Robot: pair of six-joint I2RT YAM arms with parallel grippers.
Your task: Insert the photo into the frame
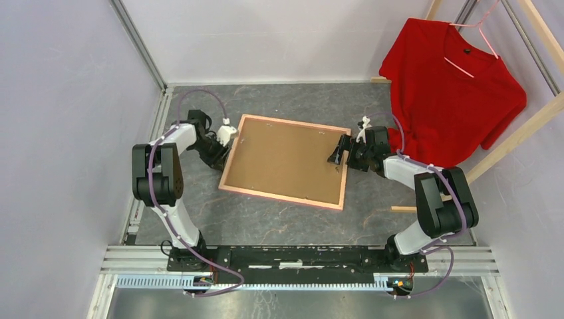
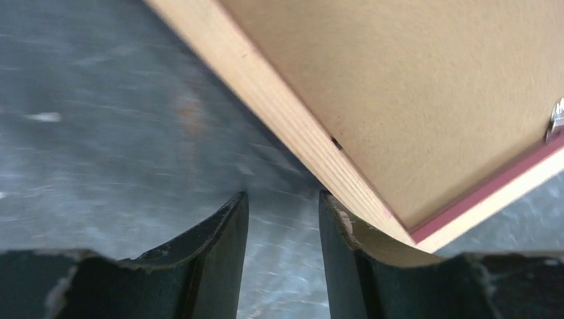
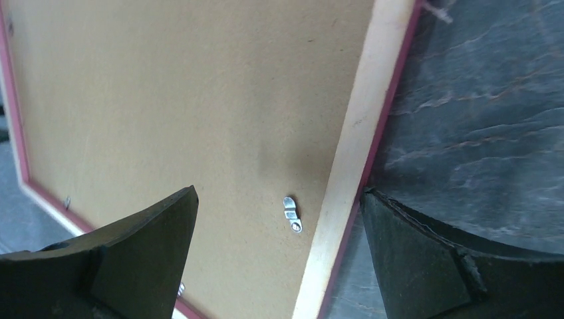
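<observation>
The frame (image 1: 286, 161) lies face down on the grey table, its brown backing board up, with a light wood rim and pink edge. The photo is not in view. My left gripper (image 1: 223, 147) is open and empty at the frame's left edge; in the left wrist view its fingers (image 2: 226, 232) sit just beside the wood rim (image 2: 292, 126). My right gripper (image 1: 340, 151) is open over the frame's right edge; in the right wrist view its jaws straddle the rim (image 3: 342, 173) and a small metal clip (image 3: 291, 214) on the backing.
A red shirt (image 1: 452, 86) hangs on a pink hanger from a wooden rack (image 1: 515, 136) at the back right. A white wall corner stands behind the table. A metal rail (image 1: 292, 256) runs along the near edge by the arm bases.
</observation>
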